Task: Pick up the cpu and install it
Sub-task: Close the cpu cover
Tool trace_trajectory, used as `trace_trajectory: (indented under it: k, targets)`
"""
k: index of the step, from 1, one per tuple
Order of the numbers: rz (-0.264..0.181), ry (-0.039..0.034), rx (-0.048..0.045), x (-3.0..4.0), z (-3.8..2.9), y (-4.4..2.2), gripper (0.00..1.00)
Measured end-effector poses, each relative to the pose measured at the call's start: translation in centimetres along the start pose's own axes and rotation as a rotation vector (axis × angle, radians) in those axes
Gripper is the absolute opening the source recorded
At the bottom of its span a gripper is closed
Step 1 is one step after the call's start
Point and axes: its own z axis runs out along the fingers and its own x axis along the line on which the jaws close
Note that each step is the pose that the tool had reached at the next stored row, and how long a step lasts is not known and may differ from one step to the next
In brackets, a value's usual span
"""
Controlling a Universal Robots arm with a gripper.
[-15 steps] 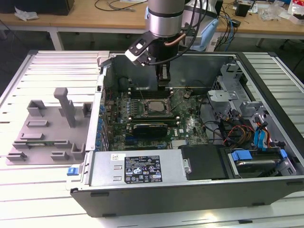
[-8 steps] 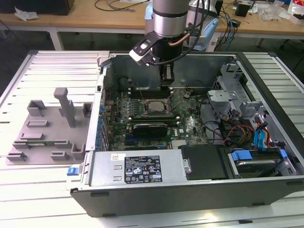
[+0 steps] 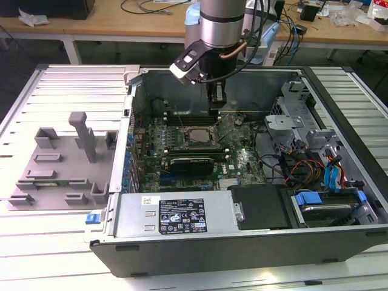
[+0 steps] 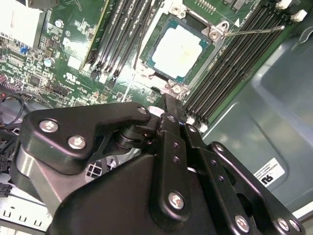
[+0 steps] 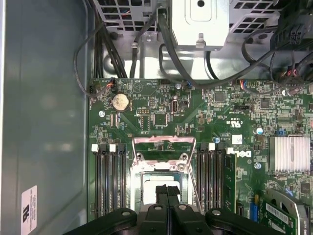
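The cpu (image 4: 178,49) is being shown seated flat in the socket frame (image 4: 213,33) on the motherboard (image 3: 242,160), between the memory slots (image 4: 234,58), inside the open computer case (image 3: 182,242). The gripper (image 4: 168,100) is being held just above the socket's edge, fingers (image 5: 161,192) pressed together with nothing clamped. In the exterior view the cpu (image 3: 199,136) is being seen below the gripper (image 3: 217,108). A grey tray (image 3: 54,176) is lying on the exterior view's left of the case.
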Motion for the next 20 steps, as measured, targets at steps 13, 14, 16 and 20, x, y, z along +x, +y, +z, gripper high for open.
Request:
trace_trajectory:
  k: [13,14,16,20]
  targets:
    - [0.000,-0.0001,0.0001,0.00,0.10,2.36,0.11]
    - [0.000,0.0000,0.0000,0.00,0.10,2.46,0.11]
    - [0.000,0.0000,0.0000,0.00,0.12,2.83,0.11]
    - [0.000,0.0000,0.0000,0.01,0.16,3.61,0.11]
